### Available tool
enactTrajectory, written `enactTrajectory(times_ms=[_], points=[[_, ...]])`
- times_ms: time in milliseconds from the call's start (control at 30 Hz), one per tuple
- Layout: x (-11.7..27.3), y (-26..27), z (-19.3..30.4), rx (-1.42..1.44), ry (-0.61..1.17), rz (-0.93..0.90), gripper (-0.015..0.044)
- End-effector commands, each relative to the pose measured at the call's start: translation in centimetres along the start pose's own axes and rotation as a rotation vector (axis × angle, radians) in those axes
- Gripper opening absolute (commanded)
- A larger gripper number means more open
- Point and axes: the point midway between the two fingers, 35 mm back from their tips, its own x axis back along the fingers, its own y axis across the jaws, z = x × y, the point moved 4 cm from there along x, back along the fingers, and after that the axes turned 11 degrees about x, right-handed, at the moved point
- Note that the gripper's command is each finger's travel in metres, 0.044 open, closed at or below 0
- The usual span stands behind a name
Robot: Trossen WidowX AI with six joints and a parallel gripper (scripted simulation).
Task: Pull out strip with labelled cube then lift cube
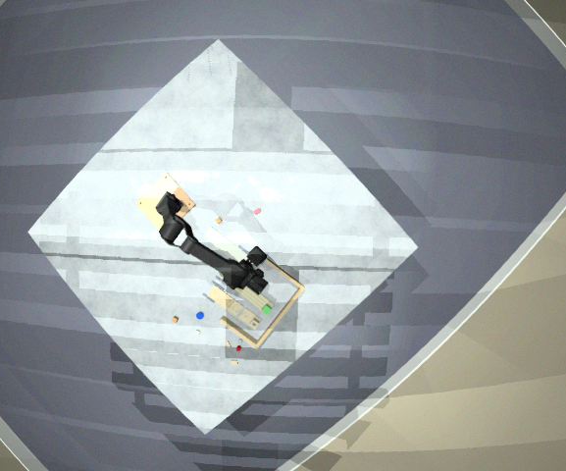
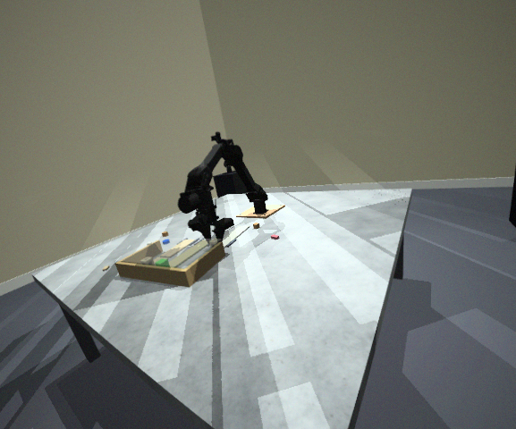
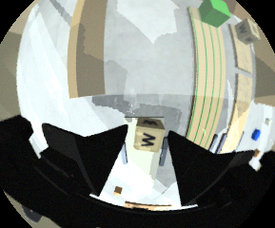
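Note:
A wooden cube marked W (image 3: pixel 147 138) sits at the tray end of a pale, unbroken-looking strip (image 1: pixel 227 243) (image 2: pixel 238 234) (image 3: pixel 141 163), which reaches out past the tray. My gripper (image 2: pixel 215 240) (image 3: pixel 147 131) is partly open, fingertips low on either side of this cube, with a gap on its left; contact on the right is unclear. A green-lined strip (image 1: pixel 255 295) (image 3: pixel 206 85) bears a green cube (image 1: pixel 266 309) (image 2: pixel 161 262) (image 3: pixel 214 11). A strip in separate pieces (image 1: pixel 234 306) (image 3: pixel 242 52) bears another lettered cube (image 1: pixel 255 322) (image 3: pixel 247 30). The arm hides the W cube in the overhead view.
A three-sided wooden tray wall (image 1: pixel 280 316) (image 2: pixel 154 277) (image 3: pixel 90 47) surrounds the strips' far ends. Thin grey rails (image 3: pixel 164 152) flank the pale strip. An orange cube (image 1: pixel 218 220) (image 2: pixel 256 225) (image 3: pixel 118 190), a pink block (image 1: pixel 257 211) (image 2: pixel 274 237) and a blue piece (image 1: pixel 199 315) (image 2: pixel 165 241) (image 3: pixel 255 135) lie outside.

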Motion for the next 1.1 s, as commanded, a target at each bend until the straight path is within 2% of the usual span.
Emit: enactTrajectory(times_ms=[0, 200, 333, 533, 667, 1067], points=[[-0.8, 0.0, 0.2, 0.0, 0.009, -0.003, 0.025], [-0.9, 0.0, 0.2, 0.0, 0.009, -0.003, 0.025], [-0.7, 0.0, 0.1, 0.0, 0.004, 0.0, 0.0145], [-0.7, 0.0, 0.1, 0.0, 0.004, 0.0, 0.0105], [-0.6, 0.0, 0.2, 0.002, 0.004, -0.001, 0.0], [2.4, 0.3, 4.2, 0.02, 0.012, -0.01, 0.0]])
